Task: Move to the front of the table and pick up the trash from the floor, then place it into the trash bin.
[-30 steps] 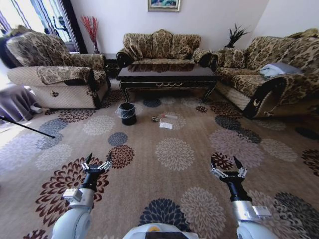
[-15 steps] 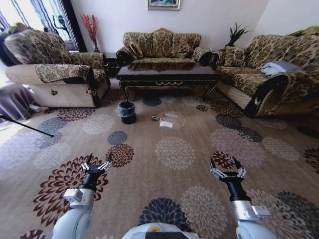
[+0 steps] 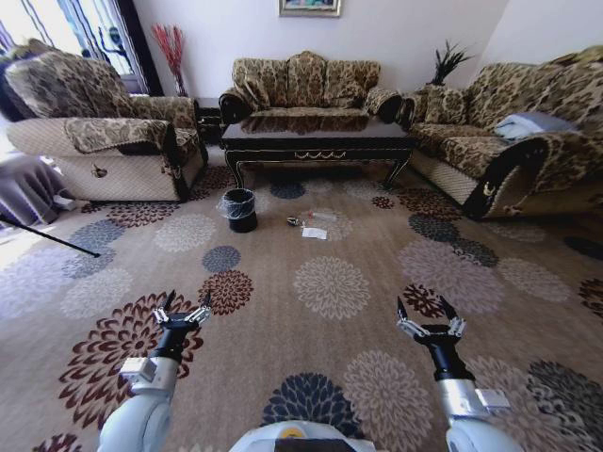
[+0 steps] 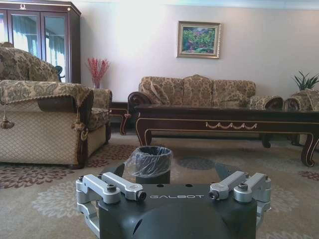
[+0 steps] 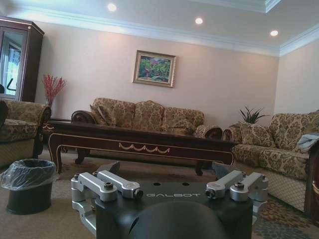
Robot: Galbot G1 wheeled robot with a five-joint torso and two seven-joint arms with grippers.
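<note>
- My left gripper (image 3: 183, 313) hangs low in front of me over the floor (image 3: 330, 377), above a maroon flower medallion; fingers spread wide, nothing between them.
- My right gripper (image 3: 429, 317) hangs level with it on the other side, also over bare carpet — fingers spread wide, nothing held.
- The two grippers are well apart from each other and well short of the trash.
- The table (image 3: 320, 141) stands ahead of me, in front of the patterned sofa (image 3: 303, 83), with an armchair (image 3: 104, 132) on my left and a second sofa (image 3: 509, 141) on my right.
- The trash bin (image 3: 240, 210) stands on the carpet just in front of the table's left end, upright, clear liner ruffled over its rim; in the left wrist view it sits directly ahead of that gripper (image 4: 149, 163), and in the right wrist view off to one side (image 5: 27, 184).
- The trash lies on the carpet just to the right of the bin, in front of the table: a white paper square (image 3: 314, 234), a dark wrapper ball (image 3: 293, 222) beside it, and a thin clear plastic piece (image 3: 320, 217) — too small to tell more.
- All three bits are near one another but apart from the bin.
</note>
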